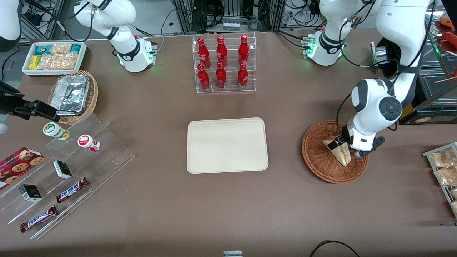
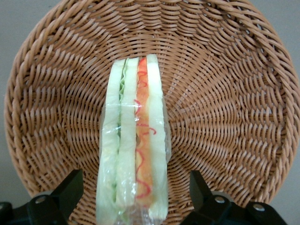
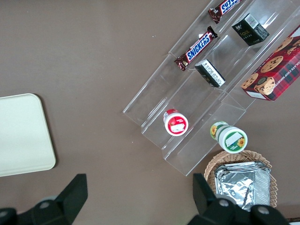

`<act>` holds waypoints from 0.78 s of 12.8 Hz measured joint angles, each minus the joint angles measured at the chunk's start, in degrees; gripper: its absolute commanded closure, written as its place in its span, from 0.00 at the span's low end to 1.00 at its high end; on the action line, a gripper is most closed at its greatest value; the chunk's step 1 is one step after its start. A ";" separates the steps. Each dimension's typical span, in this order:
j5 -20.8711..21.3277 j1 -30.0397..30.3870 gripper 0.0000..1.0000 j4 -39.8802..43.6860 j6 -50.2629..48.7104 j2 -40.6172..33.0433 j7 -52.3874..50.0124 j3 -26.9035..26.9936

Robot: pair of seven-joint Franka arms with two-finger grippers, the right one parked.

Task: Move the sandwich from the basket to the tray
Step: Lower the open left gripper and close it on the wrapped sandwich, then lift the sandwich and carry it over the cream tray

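sandwich (image 2: 133, 145) in basket (image 1: 317, 160) | gripper (image 2: 133, 194) open astride | brown table (image 1: 214, 207)

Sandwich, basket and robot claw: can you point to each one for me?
sandwich (image 2: 133, 140): left wrist view, on its striped filling edge.
basket (image 1: 317, 157): front view, on bare woven floor.
gripper (image 2: 136, 192): left wrist view, open, fingertips either side of the sandwich.

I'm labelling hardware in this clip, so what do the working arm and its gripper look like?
The left arm is glossy white with rounded joint housings, dark grey bands and a dark grey round cap. A black cable loops beside its wrist, and green lights glow at its base. The gripper, low over the basket, has black fingers.
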 measured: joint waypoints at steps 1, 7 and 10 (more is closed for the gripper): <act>0.00 0.00 0.73 0.03 0.47 0.49 0.00 0.00; 0.12 0.05 1.00 2.40 -4.91 0.25 4.07 0.02; 0.13 -0.05 1.00 10.52 -18.07 -0.62 6.32 -0.18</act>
